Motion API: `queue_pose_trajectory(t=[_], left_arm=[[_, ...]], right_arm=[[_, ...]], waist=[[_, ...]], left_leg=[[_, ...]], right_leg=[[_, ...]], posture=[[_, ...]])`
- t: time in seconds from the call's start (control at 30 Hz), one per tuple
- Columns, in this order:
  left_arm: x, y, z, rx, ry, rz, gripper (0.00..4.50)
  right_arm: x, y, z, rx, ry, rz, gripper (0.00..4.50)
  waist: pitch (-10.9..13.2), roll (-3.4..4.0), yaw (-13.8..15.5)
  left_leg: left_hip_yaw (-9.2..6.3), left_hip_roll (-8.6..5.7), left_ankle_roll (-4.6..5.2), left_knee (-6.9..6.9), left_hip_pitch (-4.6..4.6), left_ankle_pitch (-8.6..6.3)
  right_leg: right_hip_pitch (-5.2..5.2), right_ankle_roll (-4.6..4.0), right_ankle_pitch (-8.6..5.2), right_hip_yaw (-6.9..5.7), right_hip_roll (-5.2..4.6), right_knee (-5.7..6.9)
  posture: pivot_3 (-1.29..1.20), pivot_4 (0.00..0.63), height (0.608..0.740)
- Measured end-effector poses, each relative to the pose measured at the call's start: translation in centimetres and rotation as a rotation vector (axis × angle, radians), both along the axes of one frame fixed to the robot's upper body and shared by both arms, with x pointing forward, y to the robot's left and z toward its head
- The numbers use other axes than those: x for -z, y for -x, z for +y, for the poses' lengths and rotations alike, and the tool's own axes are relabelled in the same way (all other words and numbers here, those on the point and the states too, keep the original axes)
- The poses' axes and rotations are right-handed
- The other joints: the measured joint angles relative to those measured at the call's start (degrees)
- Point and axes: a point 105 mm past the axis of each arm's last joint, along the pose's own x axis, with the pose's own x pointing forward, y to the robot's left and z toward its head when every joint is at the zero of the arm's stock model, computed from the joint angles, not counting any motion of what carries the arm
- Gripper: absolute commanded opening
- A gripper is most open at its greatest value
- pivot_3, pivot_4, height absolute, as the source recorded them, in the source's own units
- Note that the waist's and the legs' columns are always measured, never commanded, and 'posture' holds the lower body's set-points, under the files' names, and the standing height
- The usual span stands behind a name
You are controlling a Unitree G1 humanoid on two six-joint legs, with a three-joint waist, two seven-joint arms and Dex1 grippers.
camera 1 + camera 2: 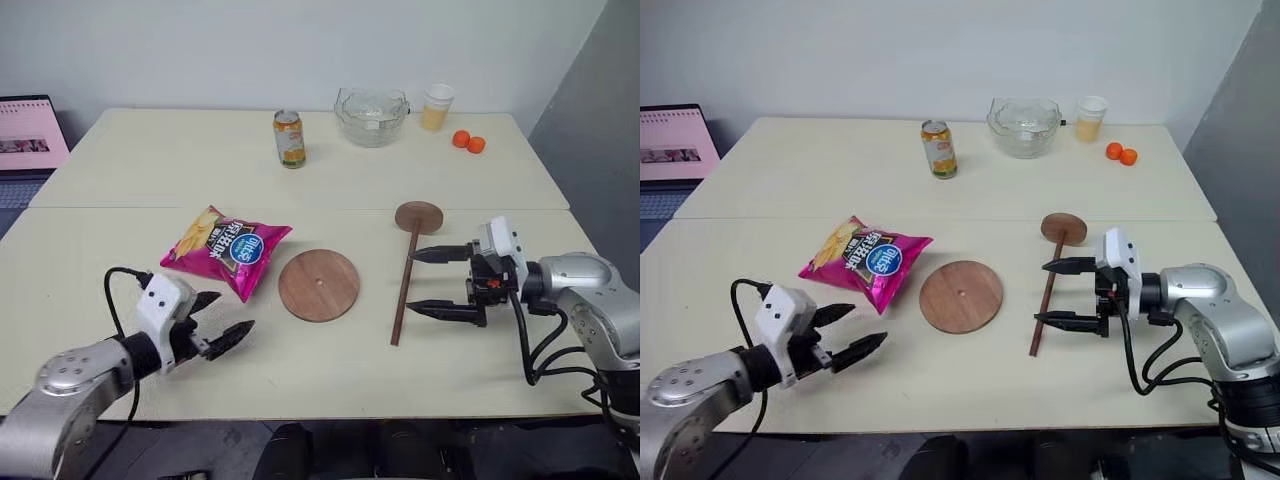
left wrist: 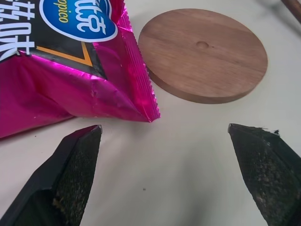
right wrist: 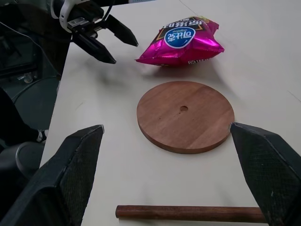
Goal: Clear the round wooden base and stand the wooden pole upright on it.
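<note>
Pale tabletop (image 1: 120, 160) carries the bare round wooden base (image 1: 318, 285) between a pink snack bag (image 1: 226, 250) and the flat-lying wooden pole (image 1: 405, 290), with the left gripper (image 1: 222, 320) and right gripper (image 1: 428, 282) both spread empty beside them.
</note>
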Motion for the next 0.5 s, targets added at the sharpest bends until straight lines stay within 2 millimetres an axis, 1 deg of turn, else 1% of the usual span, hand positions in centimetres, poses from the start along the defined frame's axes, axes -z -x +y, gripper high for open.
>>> queue_pose_trajectory(t=[0.07, 0.1, 0.2, 0.27, 0.4, 0.47, 0.5], left_arm=[[0.2, -0.3, -0.3, -0.021, 0.004, -0.009, 4.5], [0.3, -0.9, -0.5, -0.08, 0.027, -0.033, 4.5], [0.8, -1.5, -1.0, -0.125, 0.055, -0.039, 4.5], [1.5, -2.0, -0.9, -0.172, 0.04, -0.033, 4.5], [1.7, -2.6, -0.4, -0.225, 0.027, -0.041, 4.5], [1.8, -2.9, -0.3, -0.24, 0.019, -0.042, 4.13], [1.9, -3.0, -0.3, -0.25, 0.016, -0.041, 4.07]], right_arm=[[0.0, 0.0, 0.1, -0.004, 0.001, 0.002, 4.47], [-0.1, 0.0, 0.2, -0.009, 0.002, -0.001, 4.47], [-0.3, 0.0, 0.3, -0.018, 0.002, -0.009, 4.47], [-0.3, 0.1, 0.4, -0.034, 0.005, -0.009, 4.47], [-0.4, 0.0, 0.5, -0.041, 0.007, -0.011, 4.47], [-0.5, 0.0, 0.5, -0.046, 0.008, -0.015, 4.5], [-0.5, -0.1, 0.4, -0.048, 0.008, -0.012, 4.5]], waist=[[0.0, 0.0, 0.0], [0.0, 0.01, 0.1], [0.0, -0.03, 0.1], [0.0, -0.03, 0.1], [0.0, -0.03, 0.1], [0.0, -0.03, 0.1], [0.0, -0.03, 0.1]], left_leg=[[0.01, 0.0, 0.0, 0.0, 0.0, 0.0], [0.0, -0.01, 0.0, 0.01, 0.0, 0.0], [-0.01, -0.02, 0.0, 0.03, -0.02, 0.0], [-0.01, -0.02, 0.0, 0.02, -0.01, 0.0], [-0.01, -0.02, 0.0, 0.03, -0.01, 0.0], [0.0, -0.02, 0.0, 0.03, -0.01, 0.0], [0.0, -0.02, 0.0, 0.03, -0.01, 0.0]], right_leg=[[0.0, 0.0, 0.0, 0.01, 0.0, -0.01], [0.01, 0.01, 0.01, 0.0, -0.01, -0.02], [0.01, 0.01, 0.01, -0.01, -0.01, 0.0], [0.0, 0.01, 0.01, -0.01, 0.0, 0.0], [0.01, 0.01, 0.01, -0.01, 0.0, 0.0], [0.01, 0.01, 0.0, -0.01, 0.0, 0.0], [0.01, 0.01, 0.01, -0.01, 0.0, 0.0]], posture=[[0.0, 0.15, 0.74], [0.0, 0.15, 0.74], [0.0, 0.15, 0.74], [0.0, 0.15, 0.74], [0.0, 0.15, 0.74], [0.0, 0.15, 0.74], [0.0, 0.15, 0.74]])
